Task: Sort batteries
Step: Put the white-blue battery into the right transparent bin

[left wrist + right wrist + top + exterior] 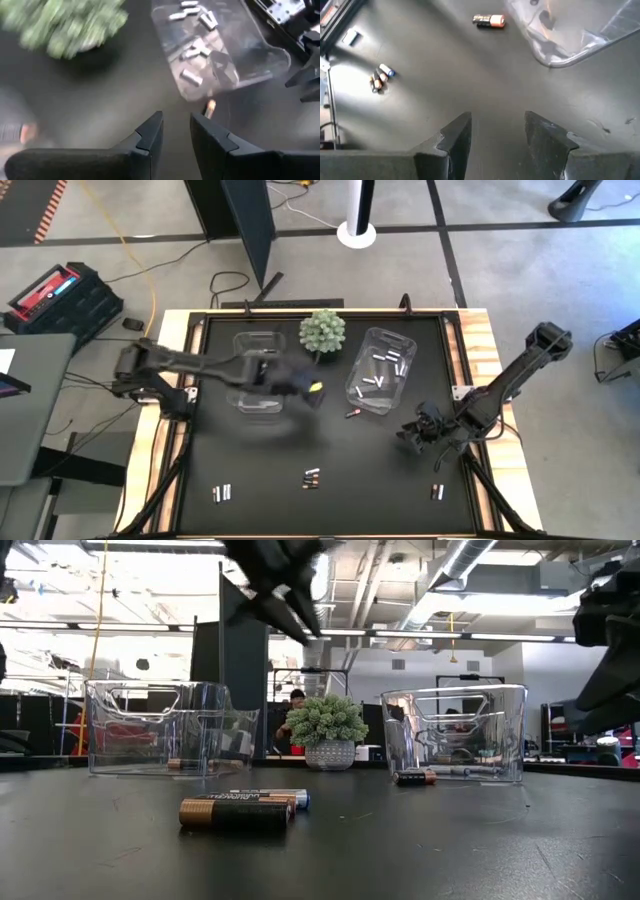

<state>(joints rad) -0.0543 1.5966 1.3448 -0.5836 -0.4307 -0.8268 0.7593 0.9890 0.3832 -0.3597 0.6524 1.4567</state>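
Note:
Two clear bins stand at the back of the black mat: the left bin (258,370) and the right bin (380,368), which holds several pale silver batteries (192,77). One dark battery with a copper end (352,413) (489,20) lies on the mat just in front of the right bin. More batteries lie in small groups near the front edge (311,477) (223,493) (437,492). My left gripper (305,385) (176,125) hangs above the mat between the bins, open by a narrow gap, nothing between its fingers. My right gripper (420,430) (497,130) hovers open right of the right bin.
A green spiky ball plant (322,332) in a small pot stands between the bins at the back. The mat's raised frame (180,430) borders the work area. Bare mat lies between the bins and the front battery groups.

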